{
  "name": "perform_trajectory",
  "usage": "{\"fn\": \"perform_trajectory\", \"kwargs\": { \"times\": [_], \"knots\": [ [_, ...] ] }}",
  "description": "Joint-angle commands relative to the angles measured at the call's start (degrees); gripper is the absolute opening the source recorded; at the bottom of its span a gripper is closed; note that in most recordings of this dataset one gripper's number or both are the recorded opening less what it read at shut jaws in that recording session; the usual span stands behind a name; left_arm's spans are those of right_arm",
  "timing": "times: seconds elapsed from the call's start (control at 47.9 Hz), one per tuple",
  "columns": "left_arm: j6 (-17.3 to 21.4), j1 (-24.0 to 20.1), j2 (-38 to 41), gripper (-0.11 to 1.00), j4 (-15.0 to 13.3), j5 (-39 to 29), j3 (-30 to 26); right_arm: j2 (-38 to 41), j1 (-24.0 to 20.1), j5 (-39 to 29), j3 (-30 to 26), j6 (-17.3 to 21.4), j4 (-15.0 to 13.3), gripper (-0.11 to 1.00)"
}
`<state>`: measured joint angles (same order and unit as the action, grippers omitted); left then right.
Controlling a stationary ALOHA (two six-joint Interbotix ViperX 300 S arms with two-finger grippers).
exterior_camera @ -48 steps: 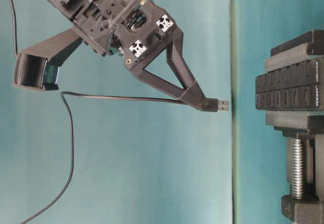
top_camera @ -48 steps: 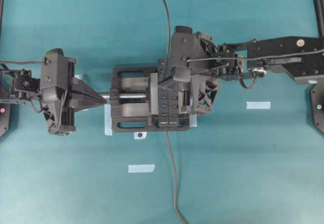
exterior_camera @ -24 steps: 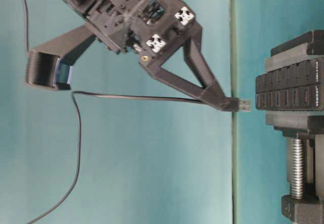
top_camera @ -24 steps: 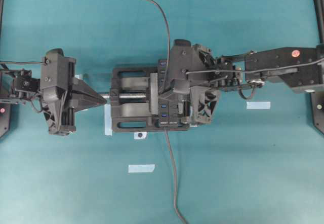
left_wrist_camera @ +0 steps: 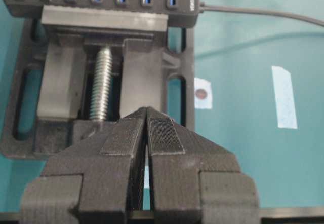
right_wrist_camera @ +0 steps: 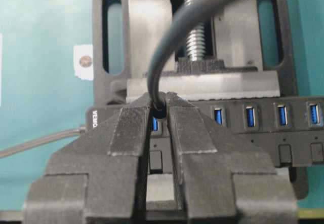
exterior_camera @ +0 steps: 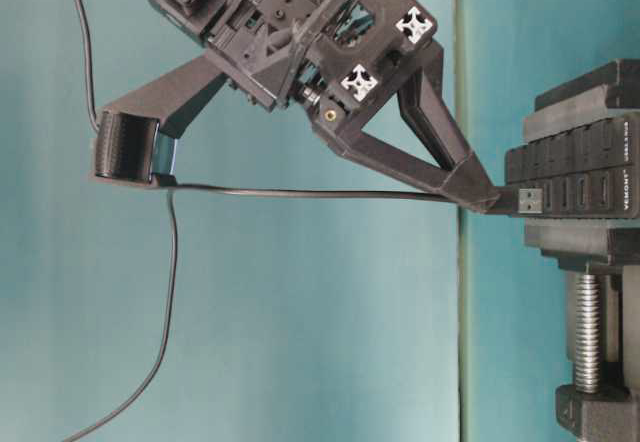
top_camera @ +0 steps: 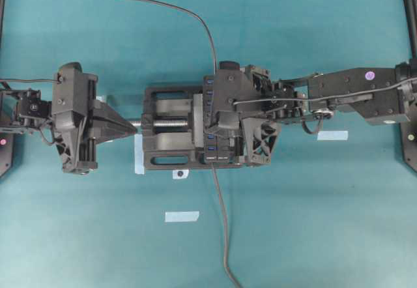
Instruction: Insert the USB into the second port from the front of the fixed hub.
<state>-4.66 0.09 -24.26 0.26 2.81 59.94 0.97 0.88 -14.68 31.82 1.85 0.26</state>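
Broadly, the teal bench [top_camera: 313,223] carries a black vise [top_camera: 163,135] that clamps the fixed hub [exterior_camera: 572,180]. Beyond the left pincer [left_wrist_camera: 147,133], whose pads are pressed together on nothing, stands the vise's silver screw [left_wrist_camera: 101,82]. The right pincer [right_wrist_camera: 159,120] sits right at the hub's port row, pinching the USB [exterior_camera: 527,200]. Ahead of its tips the plug's metal end is still above the hub's ports; its cable [exterior_camera: 300,193] trails back behind the pincer.
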Motion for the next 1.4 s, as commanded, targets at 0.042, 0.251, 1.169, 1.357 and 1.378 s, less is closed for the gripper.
{"fn": "perform_trajectory", "kwargs": {
  "times": [0.042, 0.251, 1.169, 1.357, 1.378],
  "knots": [
    [0.00, 0.00, -0.26, 0.00, 0.09, 0.53, -1.23, -0.53, -0.18, 0.26, -0.26, 0.44, 0.09, 0.07],
    [0.00, 0.00, -0.09, 0.00, 0.09, 0.53, -1.23, 0.09, -0.35, 0.26, -0.26, 0.53, 0.18, 0.07],
    [0.00, 0.00, 1.05, 0.00, 0.00, 1.41, -1.49, 1.32, -0.62, 0.44, -0.18, 0.44, 0.09, 0.07],
    [0.00, 0.00, 1.05, 0.00, 0.00, 1.41, -1.49, 1.49, -0.70, 0.18, -0.26, 0.44, 0.09, 0.07],
    [0.00, 0.00, 0.97, 0.00, 0.09, 1.41, -1.49, 1.49, -0.79, 0.09, -0.26, 0.44, 0.09, 0.07]
  ]
}}
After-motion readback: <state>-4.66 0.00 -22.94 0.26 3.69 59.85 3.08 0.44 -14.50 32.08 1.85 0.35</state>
